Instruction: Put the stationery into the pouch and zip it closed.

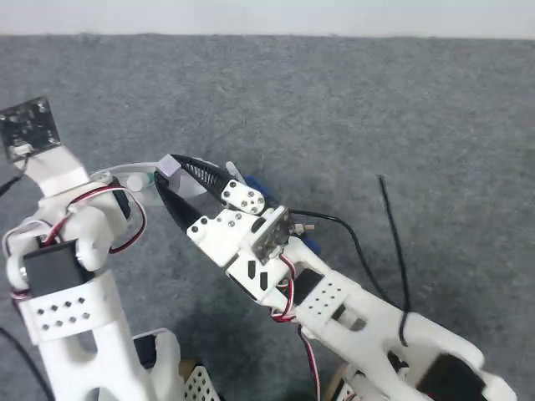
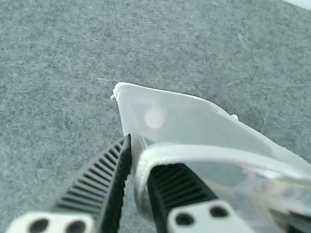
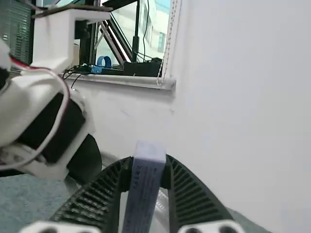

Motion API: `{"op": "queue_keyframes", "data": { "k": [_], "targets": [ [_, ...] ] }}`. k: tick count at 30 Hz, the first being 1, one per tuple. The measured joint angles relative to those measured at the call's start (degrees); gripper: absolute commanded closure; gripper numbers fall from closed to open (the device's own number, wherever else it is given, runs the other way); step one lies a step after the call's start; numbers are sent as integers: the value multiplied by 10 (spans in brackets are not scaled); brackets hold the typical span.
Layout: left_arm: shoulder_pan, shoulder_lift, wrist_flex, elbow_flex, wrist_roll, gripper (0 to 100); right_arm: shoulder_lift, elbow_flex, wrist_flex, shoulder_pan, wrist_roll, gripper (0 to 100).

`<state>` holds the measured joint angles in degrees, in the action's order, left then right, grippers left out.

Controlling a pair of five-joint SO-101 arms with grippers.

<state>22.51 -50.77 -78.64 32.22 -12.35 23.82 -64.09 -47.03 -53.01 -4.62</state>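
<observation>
Grey carpeted surface [image 1: 351,100] under both arms, and at the heart of it is the translucent pouch [image 2: 194,121], held up by its mouth at the left-centre of the high view. The left hand [image 2: 133,145] has it pinched at the rim, one black finger inside the opening and the other outside, clamped narrow on the white edge. The right hand [image 3: 148,167] is closed on a pale block [image 3: 143,184], an eraser by the look of it, poking out between its fingers. From above, the block sits right over the pouch's mouth. So where are we? The piece is gripped and brought to the opening but not yet inside, I'd say. A pinkish smudge shows through the pouch wall in the left wrist view, and it may be something already packed, but it's too blurred to call. A blue item [image 1: 255,185] peeks out from under the right arm, possibly more stationery waiting. The mouth is open, so the zip is not done. Left to do: drop the block in, load anything remaining, run the zip. Further out, a black cable [image 1: 394,242] trails over the surface, with a white wall [image 3: 243,97] and a window ledge [image 3: 121,80] behind.
</observation>
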Motion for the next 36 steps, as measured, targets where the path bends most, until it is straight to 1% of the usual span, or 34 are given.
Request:
{"op": "queue_keyframes", "data": {
  "k": [5, 6, 10, 11, 13, 18, 25, 31, 33, 36],
  "targets": [
    [-1, 0, 0, 0, 0, 991, -37, 1, -26, 0, -25, 980],
    [-1, 0, 0, 0, 0, 991, -38, 1, -26, -1, -25, 958],
    [-1, 0, 0, 0, 0, 991, -39, 1, -27, -7, -27, 823],
    [-1, 0, 0, 0, 0, 991, -39, 1, -27, -11, -28, 809],
    [-1, 0, 0, 0, 0, 991, -39, 1, -27, -18, -30, 812],
    [-1, 0, 0, 0, 0, 991, -39, 1, -27, -26, -63, 855],
    [-1, 0, 0, 1, 0, 991, -39, -2, -27, -27, -71, 855],
    [-1, 0, 0, 1, 0, 991, -9, -44, -25, -29, -71, 854],
    [2, 0, 0, 1, 0, 991, 26, -53, 6, -28, -71, 854],
    [22, 0, 0, 1, 0, 991, 88, -54, 90, -28, -71, 854]
  ]
}}
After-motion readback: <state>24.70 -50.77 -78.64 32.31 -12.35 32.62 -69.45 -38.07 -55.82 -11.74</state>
